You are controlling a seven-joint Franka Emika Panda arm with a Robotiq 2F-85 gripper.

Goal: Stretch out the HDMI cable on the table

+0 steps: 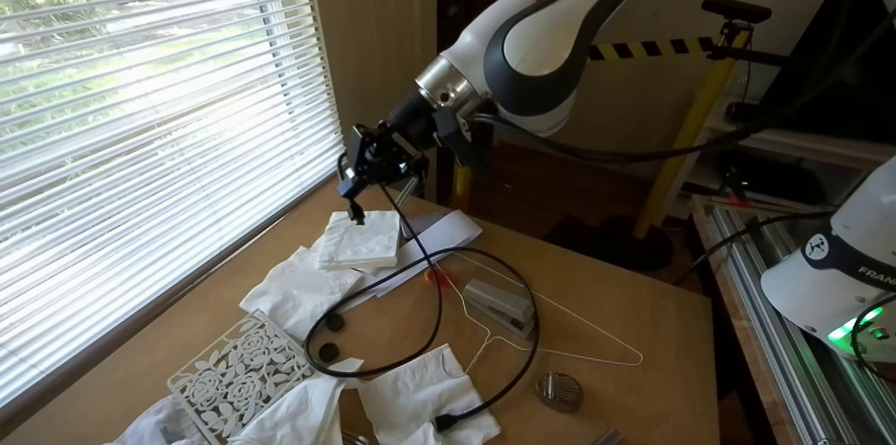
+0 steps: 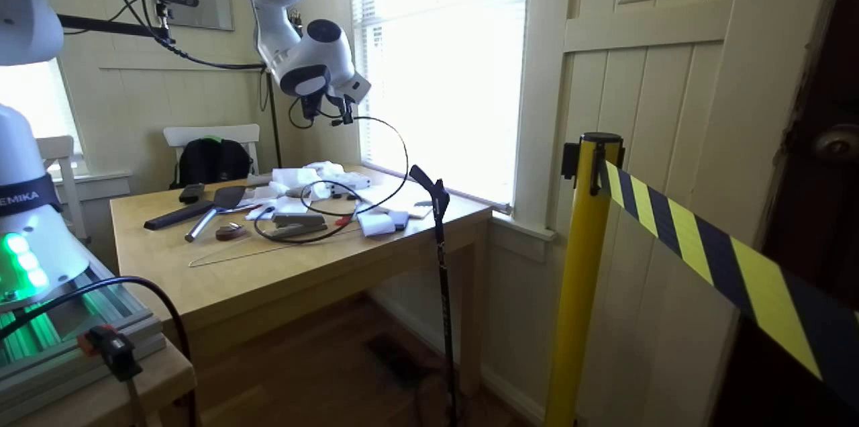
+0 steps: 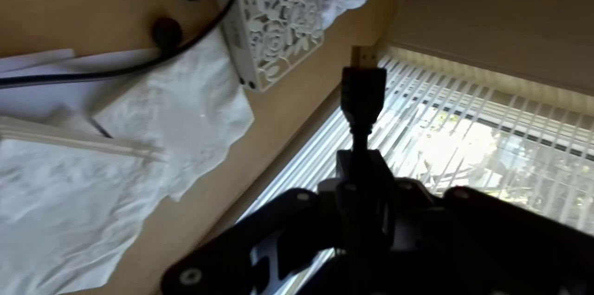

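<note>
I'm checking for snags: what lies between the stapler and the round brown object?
In an exterior view, the HDMI cable and a thin white wire pass between the stapler and the round object.

glaring window (image 2: 443, 78), dim floor (image 2: 302, 373), dark tool (image 3: 363, 165) seemingly out of focus

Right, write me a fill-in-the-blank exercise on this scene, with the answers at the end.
The black gripper is shut, not ____, on the long black HDMI cable.
The cable's free black plug lies on a squarish cloth coloured ____.
Small round black discs on the light-brown wooden table number ____.
The lights on the white robot base glow ____.
Missing words: open; white; two; green.
</note>
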